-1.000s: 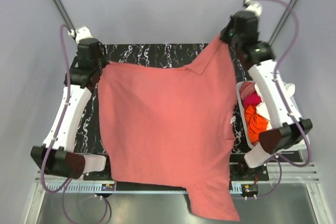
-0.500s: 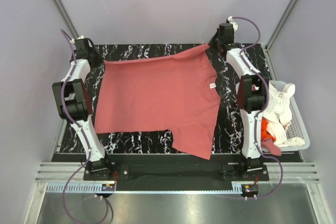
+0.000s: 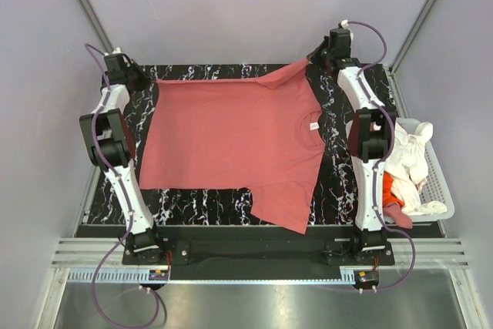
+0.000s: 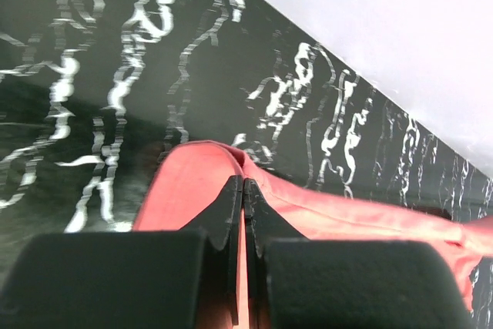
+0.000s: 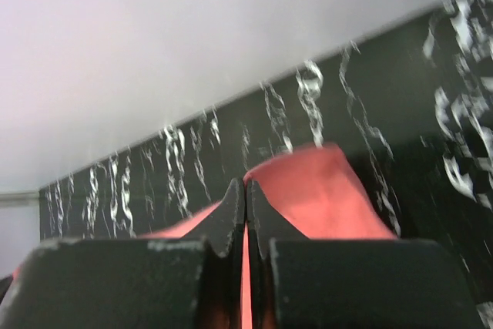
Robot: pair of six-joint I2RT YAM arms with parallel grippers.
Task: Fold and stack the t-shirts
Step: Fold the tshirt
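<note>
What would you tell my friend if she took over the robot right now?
Left gripper: fingers shut on the far left corner of the salmon-pink t-shirt.
Right gripper: fingers shut on its far right corner.
The shirt lies spread on the table, one sleeve reaching the near edge.
A cream t-shirt and an orange t-shirt sit crumpled in the white basket.
Done: pink shirt laid out.
Left: fold it, then fold and stack the rest.

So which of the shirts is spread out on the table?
The big salmon-pink shirt, pinched at its far corners by the left claw and right claw. The cream shirt and orange shirt sit bunched in the white basket.
</note>
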